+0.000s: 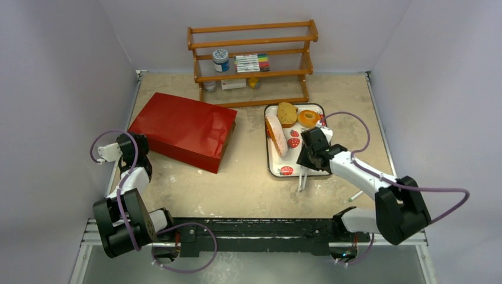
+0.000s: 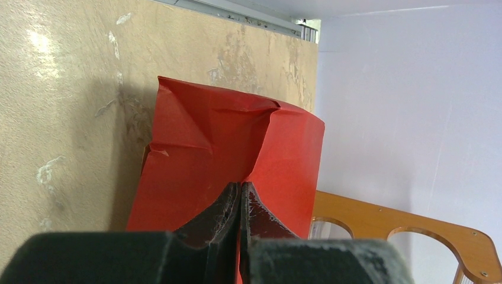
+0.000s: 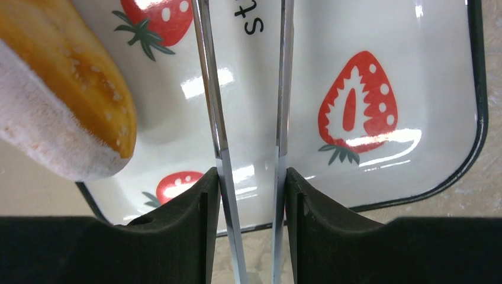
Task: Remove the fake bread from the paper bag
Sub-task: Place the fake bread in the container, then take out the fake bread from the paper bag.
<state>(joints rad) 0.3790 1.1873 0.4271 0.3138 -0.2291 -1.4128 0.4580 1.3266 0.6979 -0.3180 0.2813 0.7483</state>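
Looking down from the top cam, the paper bag [image 1: 183, 130] is lying flat on its side on the left half of the table [image 1: 248, 183], red side up, well apart from the tray [image 1: 271, 155] on the right. The left gripper [image 2: 240, 192] is at the bag's near-left corner. On its wrist cam the fingers are pressed fully together, and the creases in the red paper run right into the tips, so it looks pinched onto the bag's edge. Can't see inside the bag from any angle, so no idea what's in there. The right gripper [image 3: 251, 174] is over the near part of the strawberry-print tray and it's clamped on a pair of metal tongs [image 3: 213, 118]. One pad sits against each blade, and the blades themselves stand a bit apart, not squeezed shut, with nothing between them. Three pieces of fake bread are on the tray: a long loaf [image 1: 276, 137] along its left side, then a round bun [image 1: 287, 113] and a ring-shaped piece [image 1: 308, 118] at the far end. The end of the loaf sits just left of the tongs on the right wrist cam. A wooden shelf [image 1: 254, 59] stands against the back wall.
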